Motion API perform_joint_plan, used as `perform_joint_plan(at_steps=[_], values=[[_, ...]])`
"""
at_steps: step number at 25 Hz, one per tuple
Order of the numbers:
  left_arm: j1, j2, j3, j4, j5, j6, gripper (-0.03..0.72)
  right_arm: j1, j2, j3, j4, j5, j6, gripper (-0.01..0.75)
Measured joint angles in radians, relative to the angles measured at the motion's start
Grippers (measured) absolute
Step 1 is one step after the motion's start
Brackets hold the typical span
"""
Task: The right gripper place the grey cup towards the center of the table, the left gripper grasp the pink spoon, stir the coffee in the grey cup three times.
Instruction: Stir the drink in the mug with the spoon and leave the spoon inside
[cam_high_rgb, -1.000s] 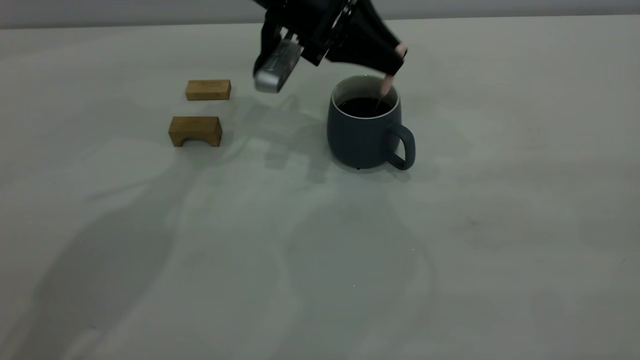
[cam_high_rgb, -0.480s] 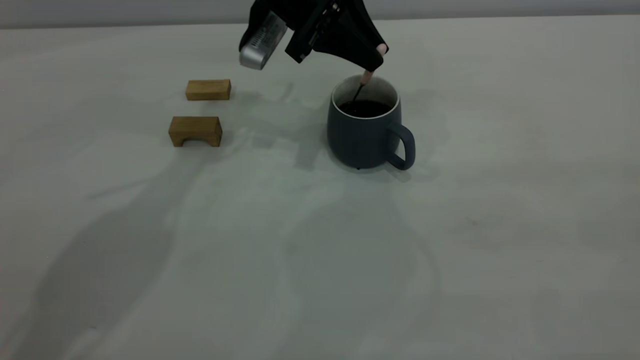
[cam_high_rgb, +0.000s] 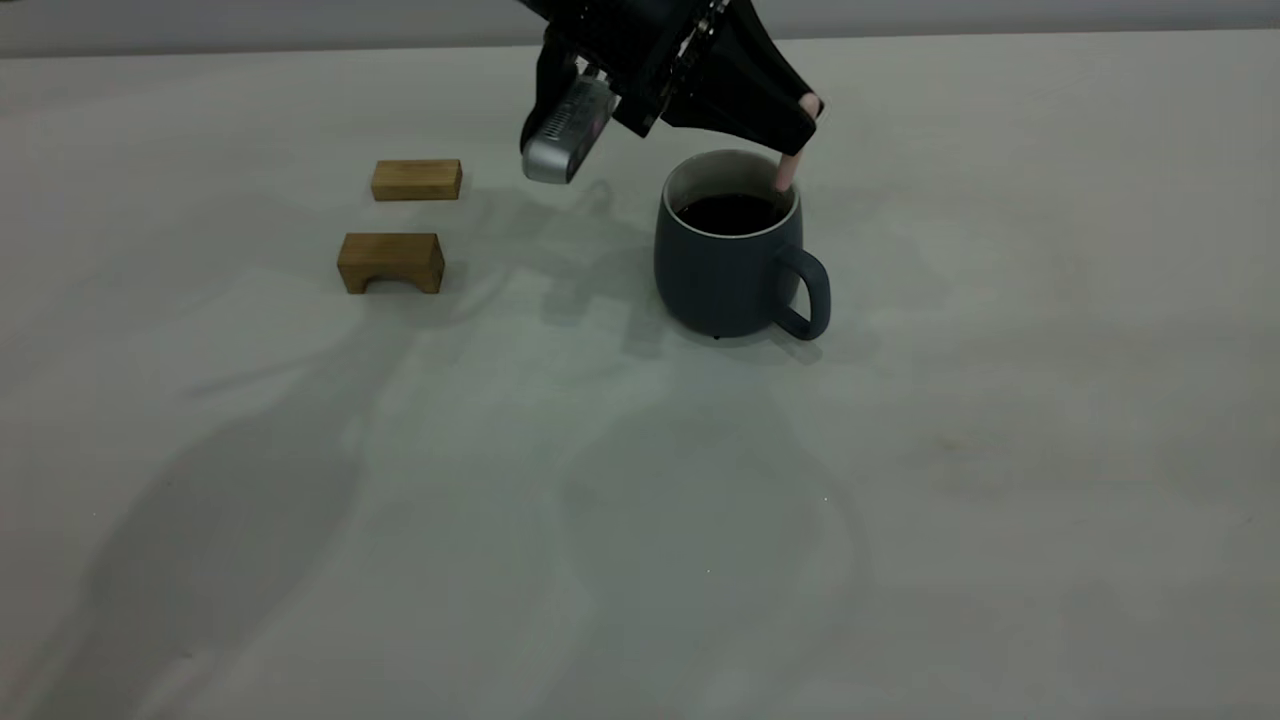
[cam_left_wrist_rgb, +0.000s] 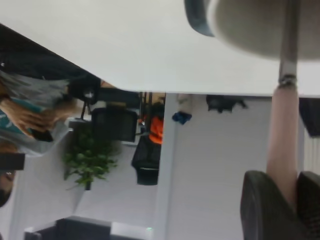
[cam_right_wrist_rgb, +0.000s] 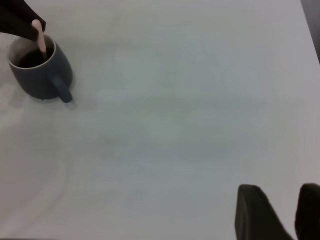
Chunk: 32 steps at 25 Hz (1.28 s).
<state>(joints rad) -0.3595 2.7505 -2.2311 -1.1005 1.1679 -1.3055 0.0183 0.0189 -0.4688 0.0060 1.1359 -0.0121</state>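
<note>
1. Currently stirring: the grey cup (cam_high_rgb: 728, 262) is sitting mid-worktop (cam_high_rgb: 900, 480), so placing looks done.
2. Cup is holding the coffee (cam_high_rgb: 728, 213), dark and well below the rim.
3. Left gripper (cam_high_rgb: 795, 125) is hanging above the far rim, clenching the pink spoon (cam_high_rgb: 785, 172), which is dipping inside.
4. Next: sweeping circles, staying clear of the wall.
5. Right gripper (cam_right_wrist_rgb: 280, 212) is sitting mostly closed, well away.

Flat wooden block (cam_high_rgb: 416, 180) behind arched wooden block (cam_high_rgb: 391, 262), apart.

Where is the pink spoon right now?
In the exterior view the pink spoon stands in the grey cup near the table's middle, held from above by the left gripper, right of two wooden blocks.
</note>
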Motion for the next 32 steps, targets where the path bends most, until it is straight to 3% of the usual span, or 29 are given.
perform_joint_plan(at_steps=[10, 23, 28, 32], values=[[0.014, -0.035, -0.044, 0.186, -0.005, -0.042, 0.166, 0.0, 0.0, 0.0, 0.0, 0.0, 0.0, 0.24], [-0.013, -0.036, -0.047, 0.181, -0.084, 0.135, 0.15, 0.0, 0.0, 0.0, 0.0, 0.0, 0.0, 0.24], [-0.027, -0.035, -0.047, 0.184, -0.064, 0.142, 0.153, 0.0, 0.0, 0.0, 0.0, 0.0, 0.0, 0.24], [-0.029, -0.032, -0.047, 0.21, -0.003, 0.142, 0.213, 0.0, 0.0, 0.0, 0.0, 0.0, 0.0, 0.24]])
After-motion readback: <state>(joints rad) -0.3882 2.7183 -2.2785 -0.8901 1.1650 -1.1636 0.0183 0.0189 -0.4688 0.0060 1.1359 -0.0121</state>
